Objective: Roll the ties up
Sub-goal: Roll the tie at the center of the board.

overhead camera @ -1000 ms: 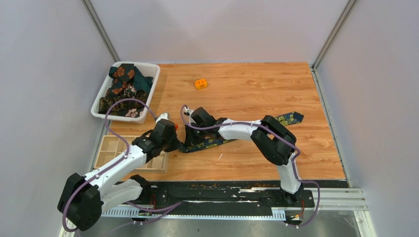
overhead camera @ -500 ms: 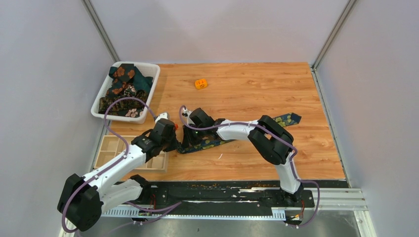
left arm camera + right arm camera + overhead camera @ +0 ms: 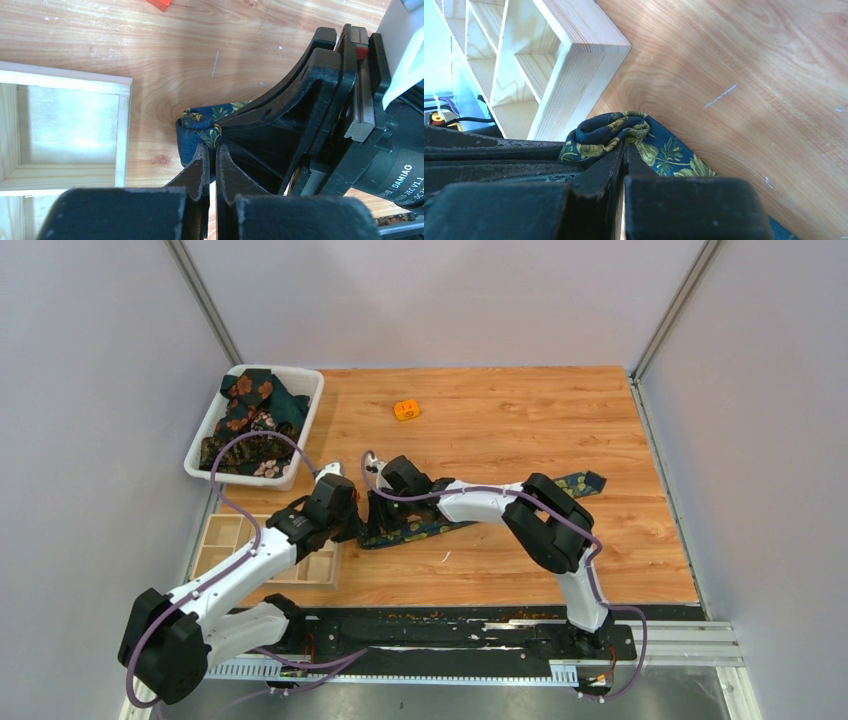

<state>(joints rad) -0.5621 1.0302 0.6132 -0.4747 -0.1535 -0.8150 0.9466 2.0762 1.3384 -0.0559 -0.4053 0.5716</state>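
Bright, even, diffuse light from overhead fills the top view. The tabletop (image 3: 520,420) is sharp, with only soft, short shadows under the arms right of the wooden tray (image 3: 225,540). In the left wrist view glare washes out the tray's compartment floor, and the left gripper (image 3: 212,147), right of the tray, blurs toward the lens. In the right wrist view the right gripper (image 3: 625,146) below the tray is out of focus, while the navy tie (image 3: 664,150) shows a crisp print.

Right arm (image 3: 480,502) hides the middle of the navy tie (image 3: 585,481).
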